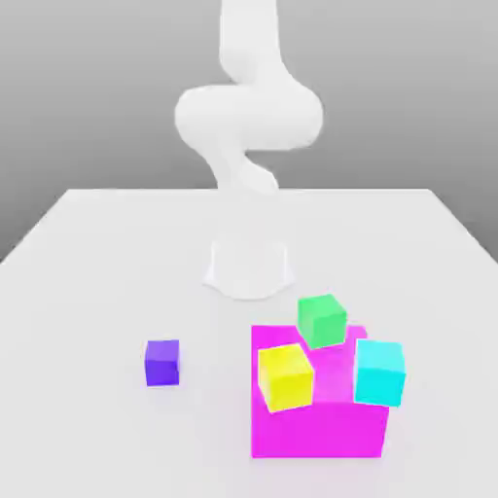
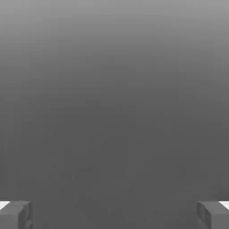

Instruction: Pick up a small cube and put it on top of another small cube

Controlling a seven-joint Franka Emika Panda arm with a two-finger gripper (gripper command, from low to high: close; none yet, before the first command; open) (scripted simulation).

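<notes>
so the small cube (image 1: 162,361) sits alone on the white table (image 1: 78,292), toward the exterior view's left, well apart from the big magenta block (image 1: 316,423) on the exterior view's right. the yellow cube (image 1: 285,376), green cube (image 1: 321,320) and cyan cube (image 1: 378,372) crowd on or against that block; how each is seated i cannot tell. the arm (image 1: 248,117) rises behind the table's middle, and the violet cube lies nearer the camera than its base and off to the exterior view's left, so i judge the coming move to be a reach out and across to that side. being a cube, it has no long axis to line up with.

the hand view gives what the exterior view does not: the gripper (image 2: 114,214) with its two fingertips (image 2: 15,214) spread wide at opposite edges, nothing between them, only flat grey ahead. the exterior view alone lays out where the cubes lie.
</notes>
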